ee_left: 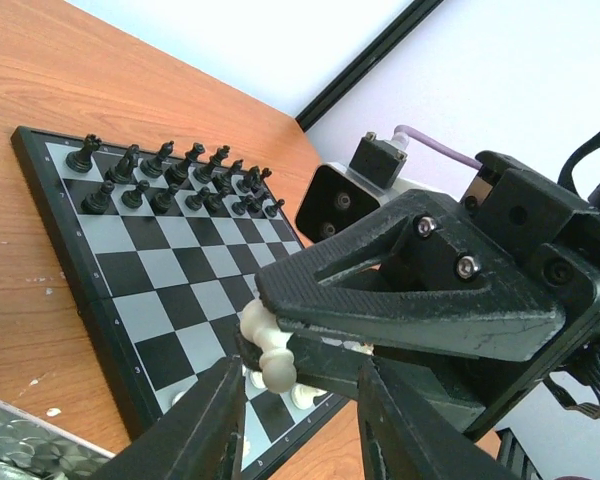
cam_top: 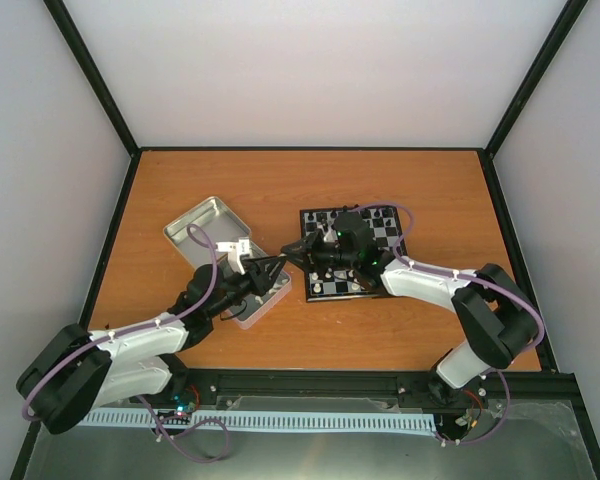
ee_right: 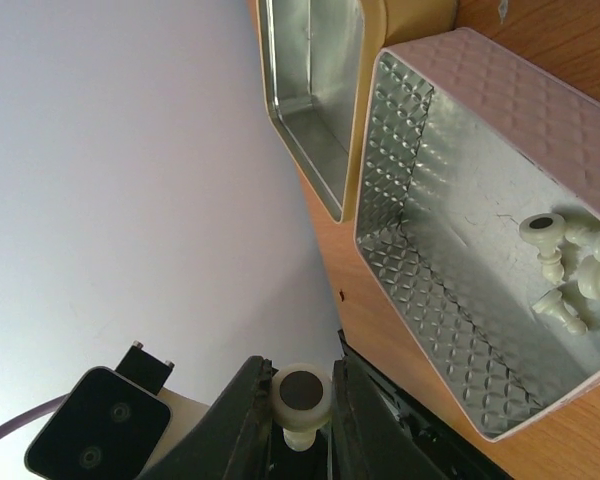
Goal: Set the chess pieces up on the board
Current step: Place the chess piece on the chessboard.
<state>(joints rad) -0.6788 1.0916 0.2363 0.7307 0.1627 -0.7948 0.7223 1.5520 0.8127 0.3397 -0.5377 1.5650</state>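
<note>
My right gripper (cam_top: 298,248) is shut on a cream pawn (ee_left: 265,350), held sideways above the gap between the metal tin and the left edge of the chessboard (cam_top: 388,236). In the right wrist view the pawn's round base (ee_right: 302,392) sits between the fingers of the right gripper (ee_right: 301,375). My left gripper (cam_top: 277,266) is open, and in its own wrist view the left gripper (ee_left: 298,375) has its fingers on either side of the pawn without touching it. Black pieces (ee_left: 170,180) fill the board's far rows. A few cream pieces (ee_left: 310,395) stand on the board (ee_left: 130,260). More cream pieces (ee_right: 570,270) lie in the metal tin.
The open silver tin (cam_top: 258,302) lies left of the board, and its lid (cam_top: 208,228) lies behind it. In the right wrist view the tin (ee_right: 450,250) and lid (ee_right: 315,100) are close to my right gripper. Black frame rails edge the table.
</note>
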